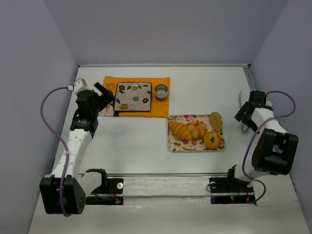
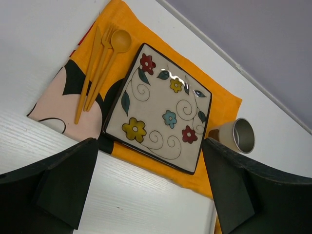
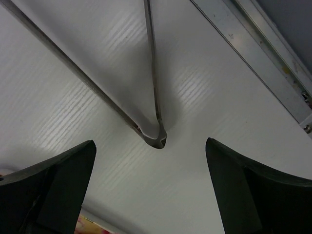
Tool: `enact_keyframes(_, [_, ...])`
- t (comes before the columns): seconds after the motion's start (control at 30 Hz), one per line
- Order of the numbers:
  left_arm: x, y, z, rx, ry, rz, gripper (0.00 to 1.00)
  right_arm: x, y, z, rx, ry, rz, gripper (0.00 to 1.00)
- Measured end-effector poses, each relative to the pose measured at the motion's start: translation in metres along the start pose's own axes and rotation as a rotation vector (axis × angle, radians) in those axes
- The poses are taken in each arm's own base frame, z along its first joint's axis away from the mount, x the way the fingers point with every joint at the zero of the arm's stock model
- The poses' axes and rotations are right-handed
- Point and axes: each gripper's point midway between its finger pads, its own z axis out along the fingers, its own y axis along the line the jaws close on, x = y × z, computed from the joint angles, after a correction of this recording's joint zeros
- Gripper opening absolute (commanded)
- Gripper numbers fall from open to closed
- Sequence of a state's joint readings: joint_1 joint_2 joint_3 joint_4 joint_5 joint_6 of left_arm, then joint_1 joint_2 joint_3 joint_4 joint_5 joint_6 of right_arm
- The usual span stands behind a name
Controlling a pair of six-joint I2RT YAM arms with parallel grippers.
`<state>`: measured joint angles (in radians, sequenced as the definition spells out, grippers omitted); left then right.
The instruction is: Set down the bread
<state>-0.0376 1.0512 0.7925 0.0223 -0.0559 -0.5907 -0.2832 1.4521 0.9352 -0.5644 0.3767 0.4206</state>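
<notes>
The bread (image 1: 216, 120) is a small speckled tan oval leaning at the back right corner of the floral tray (image 1: 173, 146). A square flowered plate (image 1: 133, 96) lies on an orange placemat (image 1: 158, 111); it also shows in the left wrist view (image 2: 163, 109). My left gripper (image 1: 107, 97) is open and empty at the plate's left edge, and in its own view (image 2: 151, 195) it hangs over the table just short of the plate. My right gripper (image 1: 245, 117) is open and empty right of the tray, over metal tongs (image 3: 155, 132).
The tray also holds an orange striped croissant (image 1: 179, 129), a bun (image 1: 197, 127) and a ring doughnut (image 1: 212, 139). A metal cup (image 1: 161, 90) stands on the placemat's right end. Orange cutlery (image 2: 100, 63) lies left of the plate. The tongs (image 1: 241, 105) lie near the right wall.
</notes>
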Motion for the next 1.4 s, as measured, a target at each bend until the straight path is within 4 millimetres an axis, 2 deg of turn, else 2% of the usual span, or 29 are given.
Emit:
enact_keyframes(0.27, [-0.003,0.000,-0.003,-0.004,-0.010,0.000,0.99,0.003,-0.001,0.031,-0.018,0.092,0.001,1.00])
enact_keyframes(0.63, [-0.004,0.006,-0.004,-0.031,-0.016,0.001,0.99,-0.009,0.021,0.054,-0.077,0.100,-0.051,1.00])
enact_keyframes(0.77, [-0.008,0.006,-0.009,-0.037,-0.032,0.001,0.99,-0.009,0.022,0.064,-0.067,0.105,-0.051,1.00])
enact_keyframes(1.0, [-0.026,0.002,-0.024,-0.028,-0.104,-0.006,0.99,-0.024,0.020,0.074,-0.063,0.064,-0.020,1.00])
enact_keyframes(1.17, [-0.033,0.003,-0.028,-0.037,-0.134,-0.010,0.99,-0.041,0.029,0.087,-0.083,0.029,-0.001,1.00])
enact_keyframes(1.27, [-0.034,0.005,-0.028,-0.047,-0.141,-0.010,0.99,-0.049,0.035,0.091,-0.101,0.017,-0.001,0.93])
enact_keyframes(1.33, [-0.035,0.006,-0.028,-0.054,-0.146,-0.010,0.99,-0.050,0.035,0.092,-0.110,0.019,-0.004,0.75])
enact_keyframes(1.4, [-0.035,0.007,-0.028,-0.057,-0.148,-0.011,0.99,-0.051,0.036,0.093,-0.121,0.017,-0.011,0.61])
